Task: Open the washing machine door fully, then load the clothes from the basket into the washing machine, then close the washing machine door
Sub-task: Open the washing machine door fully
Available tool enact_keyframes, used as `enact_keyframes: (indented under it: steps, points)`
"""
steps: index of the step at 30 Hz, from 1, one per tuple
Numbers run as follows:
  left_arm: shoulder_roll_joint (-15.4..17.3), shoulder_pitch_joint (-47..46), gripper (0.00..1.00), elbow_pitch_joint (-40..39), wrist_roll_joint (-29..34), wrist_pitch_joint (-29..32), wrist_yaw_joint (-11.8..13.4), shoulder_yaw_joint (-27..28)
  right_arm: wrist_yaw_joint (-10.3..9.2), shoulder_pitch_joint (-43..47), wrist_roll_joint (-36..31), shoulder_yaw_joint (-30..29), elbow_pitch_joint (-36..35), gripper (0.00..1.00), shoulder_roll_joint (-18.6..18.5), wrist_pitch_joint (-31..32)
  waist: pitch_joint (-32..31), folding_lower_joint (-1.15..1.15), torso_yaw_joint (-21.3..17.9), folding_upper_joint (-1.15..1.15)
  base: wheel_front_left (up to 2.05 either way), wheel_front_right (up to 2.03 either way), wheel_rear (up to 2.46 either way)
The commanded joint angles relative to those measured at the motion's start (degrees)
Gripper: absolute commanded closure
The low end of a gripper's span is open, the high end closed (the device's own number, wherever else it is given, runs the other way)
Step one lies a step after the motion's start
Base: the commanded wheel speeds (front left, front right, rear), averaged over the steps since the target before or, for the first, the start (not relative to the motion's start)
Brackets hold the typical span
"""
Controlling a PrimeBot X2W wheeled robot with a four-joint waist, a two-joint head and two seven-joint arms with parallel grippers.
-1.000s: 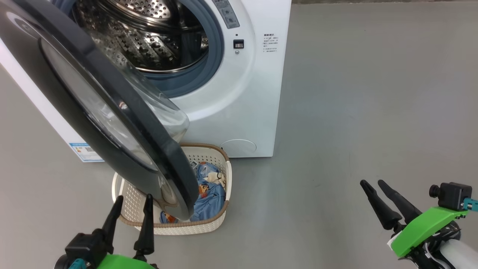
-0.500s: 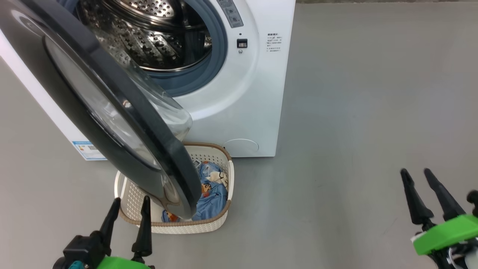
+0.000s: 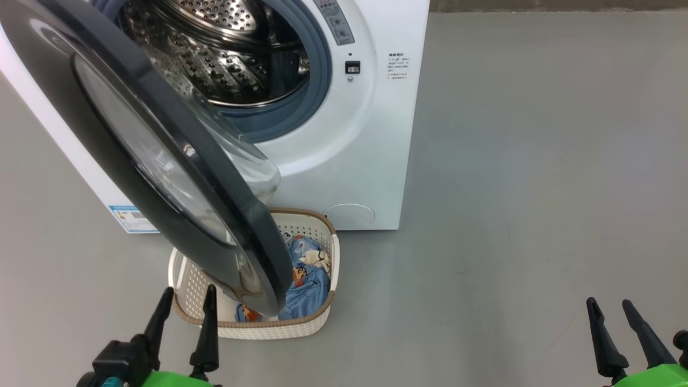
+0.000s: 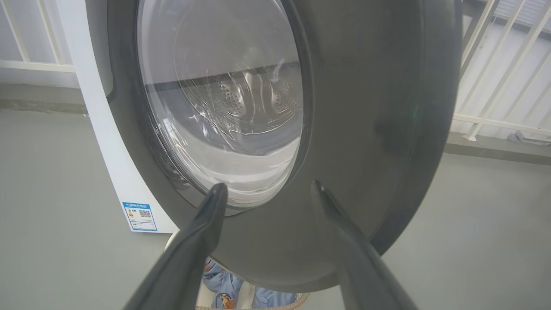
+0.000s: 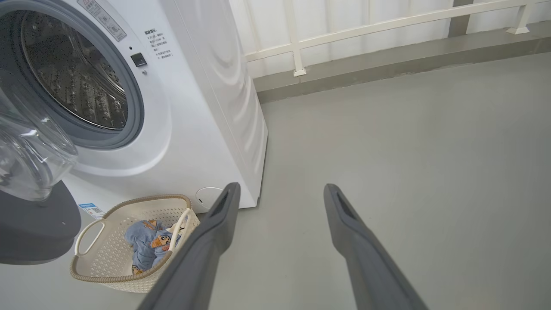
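The white washing machine stands at the upper left with its steel drum exposed. Its round black washing machine door is swung out towards me and hangs over the left part of the basket. The cream basket sits on the floor before the machine and holds the light blue printed clothes. My left gripper is open, just before the basket and below the door's lower edge; its wrist view faces the door. My right gripper is open, far right over bare floor. From that side the basket and clothes show.
Grey floor stretches to the right of the machine. A white railing runs along the wall behind it. A small blue label marks the machine's lower left corner. The door's glass bowl bulges towards the drum.
My right gripper has drawn back, down and to the right in the head view, still open. The head view has shifted slightly. The left gripper, door and basket have stayed put.
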Motion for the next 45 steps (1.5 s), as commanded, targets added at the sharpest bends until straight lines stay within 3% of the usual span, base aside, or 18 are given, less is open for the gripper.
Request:
enact_keyframes:
  steps: [1,7,8,9,10,15,19,23,27,35,45]
  points:
    - [0.67,-0.7,0.0,-1.16,0.5,-0.37,-0.15,1.94,0.17,0.06,-0.4,0.59,-1.06,0.0,-0.84,-0.68,-0.04,0.0,-0.07,0.0,0.0,0.0,0.0]
    - [0.67,-0.92,0.0,-0.75,0.5,-0.37,-0.15,1.93,0.17,0.2,-0.7,0.58,-0.63,0.0,-0.41,-0.69,0.04,0.0,0.0,0.0,0.0,0.0,0.0]
    - [0.67,-1.21,0.15,-0.94,0.24,-0.37,-0.15,2.2,0.17,0.2,-0.61,0.67,-0.58,0.0,-0.45,-0.69,0.1,0.0,0.1,0.0,0.0,0.0,0.0]
    - [0.67,-1.53,0.79,-1.2,-0.04,-0.37,-0.15,2.55,0.17,0.14,-0.56,0.68,-0.56,0.0,-0.49,-0.69,0.12,0.0,0.21,0.0,0.0,0.0,0.0]
    - [0.67,-1.89,1.0,-1.59,-0.15,-0.37,-0.15,2.94,0.17,0.08,-0.56,0.63,-0.56,0.0,-0.53,-0.69,0.13,0.0,0.32,0.0,0.0,0.0,0.0]
    - [0.67,-4.12,1.0,-8.13,-2.17,-0.37,-0.02,6.84,0.17,-0.07,-0.87,0.27,-0.48,0.0,-0.62,-0.69,-0.03,0.0,0.94,0.0,0.0,0.0,0.0]
    - [0.67,-5.66,1.0,-17.36,-2.74,-0.37,0.5,6.24,0.17,0.0,-1.25,0.36,-0.65,0.0,-0.58,-0.69,-0.04,0.0,1.44,0.0,0.0,0.0,0.0]
    - [0.67,-6.04,1.0,-25.4,-3.03,-0.37,1.23,-0.05,0.17,0.2,-1.34,0.3,-1.0,0.0,-0.64,-0.69,0.11,0.0,1.78,0.0,0.0,0.0,0.0]
    - [0.67,-6.33,1.0,-28.13,-3.6,-0.35,2.05,-9.57,0.17,0.25,-1.54,0.21,-1.18,0.0,-0.5,-0.69,0.48,0.0,1.87,0.0,0.0,0.0,0.0]
    - [0.67,-10.63,1.0,-18.14,-7.33,0.32,2.79,-24.78,0.17,-0.06,-2.31,0.11,-1.31,0.0,-0.43,-0.69,1.23,0.0,2.26,0.0,0.0,0.0,0.0]
    - [0.67,-16.56,1.0,-3.92,-12.69,-0.3,5.46,-27.66,0.17,-0.91,-2.91,0.6,-1.52,0.0,-0.46,-0.69,1.85,0.0,2.1,0.0,0.0,0.0,0.0]
